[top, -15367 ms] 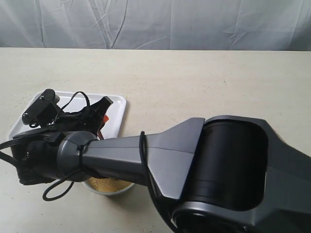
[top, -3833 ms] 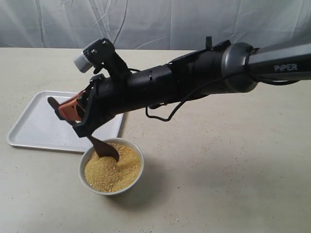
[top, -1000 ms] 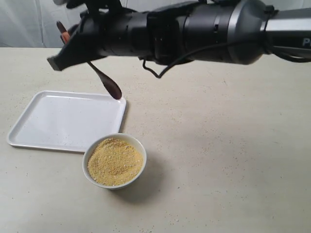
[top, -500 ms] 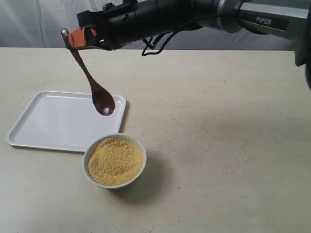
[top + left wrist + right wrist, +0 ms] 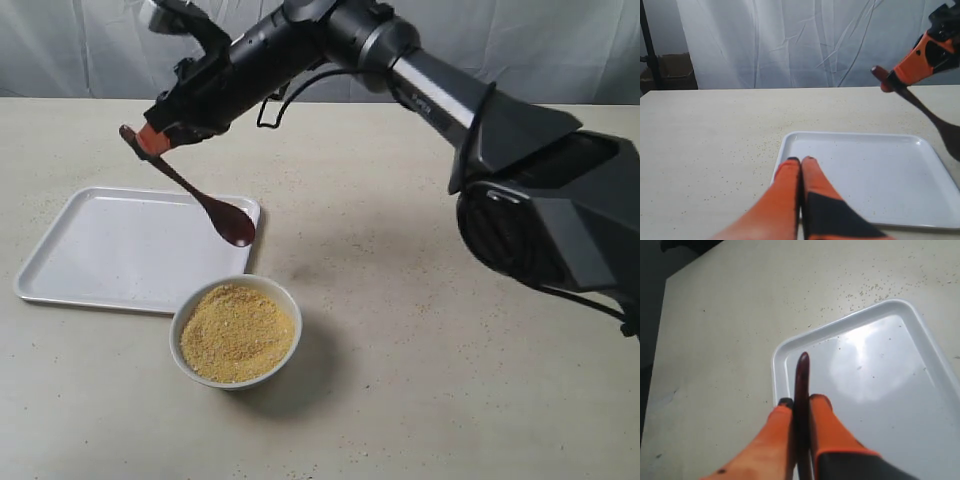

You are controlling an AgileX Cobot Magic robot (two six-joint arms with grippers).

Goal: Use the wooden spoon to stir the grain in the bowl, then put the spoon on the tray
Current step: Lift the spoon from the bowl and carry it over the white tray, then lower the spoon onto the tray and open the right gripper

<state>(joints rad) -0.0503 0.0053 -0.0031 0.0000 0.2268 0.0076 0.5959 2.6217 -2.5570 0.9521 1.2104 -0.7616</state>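
Your right gripper [image 5: 152,140] grasps the wooden spoon [image 5: 200,198] by its handle, tilted above the tray [image 5: 110,250]; your left gripper [image 5: 800,160] is clenched, empty

A broad pale beige tabletop with fine dark speckles [image 5: 420,300] fills the scene under soft, even light. Behind its far edge hangs a wrinkled white fabric curtain [image 5: 520,50]. In the left wrist view a thin black upright post [image 5: 649,45] stands beside the curtain, next to a dim brownish box-like shape [image 5: 672,67].
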